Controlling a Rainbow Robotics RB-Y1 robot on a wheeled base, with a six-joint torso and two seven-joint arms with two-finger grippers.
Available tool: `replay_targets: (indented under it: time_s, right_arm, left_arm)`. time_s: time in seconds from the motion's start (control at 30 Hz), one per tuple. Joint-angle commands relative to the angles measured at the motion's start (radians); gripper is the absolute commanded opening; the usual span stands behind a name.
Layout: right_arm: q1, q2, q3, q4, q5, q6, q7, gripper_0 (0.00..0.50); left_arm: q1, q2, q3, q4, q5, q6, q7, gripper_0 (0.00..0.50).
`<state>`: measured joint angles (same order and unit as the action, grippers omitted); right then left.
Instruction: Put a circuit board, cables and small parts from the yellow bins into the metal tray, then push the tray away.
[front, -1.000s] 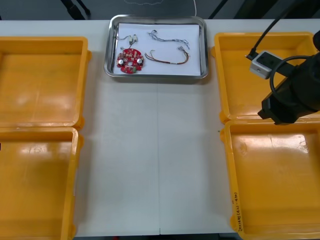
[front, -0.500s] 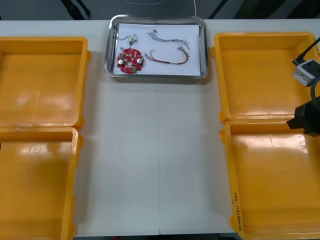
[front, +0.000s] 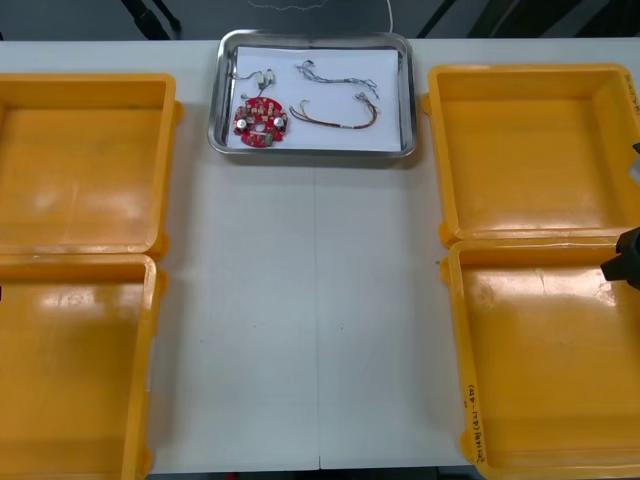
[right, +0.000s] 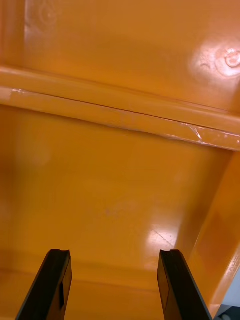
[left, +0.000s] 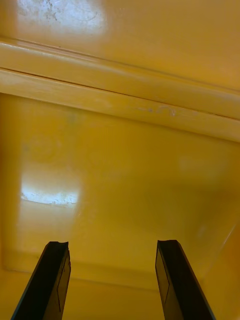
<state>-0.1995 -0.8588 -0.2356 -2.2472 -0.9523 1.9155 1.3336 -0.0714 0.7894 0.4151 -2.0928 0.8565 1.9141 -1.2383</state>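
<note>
Front view shows the filled metal tray (front: 312, 151); wrist views, left claw (left: 112, 280) and right claw (right: 115, 282) wide over yellow bins (left: 120, 175).

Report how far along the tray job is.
Done: the metal tray, at the table's far edge, holds a red circuit board, cables and small metal parts. In hand: nothing; the left tool and right tool hang open over yellow bins. Left: apparently nothing, unless the tray must go farther.
</note>
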Motion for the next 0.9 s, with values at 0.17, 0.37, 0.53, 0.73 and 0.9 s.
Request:
replay_targets:
  time_s: [0.17, 0.37, 0.53, 0.73, 0.9]
  right_arm:
    - [0.008, -0.020, -0.110, -0.035, -0.006, 0.004, -0.005, 0.500]
    - [0.009, -0.025, -0.128, -0.035, -0.026, 0.004, -0.013, 0.500]
    - [0.012, -0.025, -0.131, -0.035, -0.034, 0.004, -0.022, 0.500]
    - [0.023, -0.025, -0.129, -0.035, -0.037, 0.004, -0.031, 0.500]
    - [0.031, -0.025, -0.129, -0.035, -0.040, 0.004, -0.036, 0.500]
  left_arm:
    - [0.018, 0.047, 0.007, -0.021, 0.004, 0.006, -0.102, 0.500]
    - [0.018, 0.047, 0.007, -0.021, 0.004, 0.006, -0.102, 0.500]
    - [0.018, 0.047, 0.007, -0.021, 0.004, 0.006, -0.102, 0.500]
    - [0.018, 0.047, 0.007, -0.021, 0.004, 0.006, -0.102, 0.500]
    - [0.018, 0.047, 0.007, -0.021, 0.004, 0.006, -0.102, 0.500]
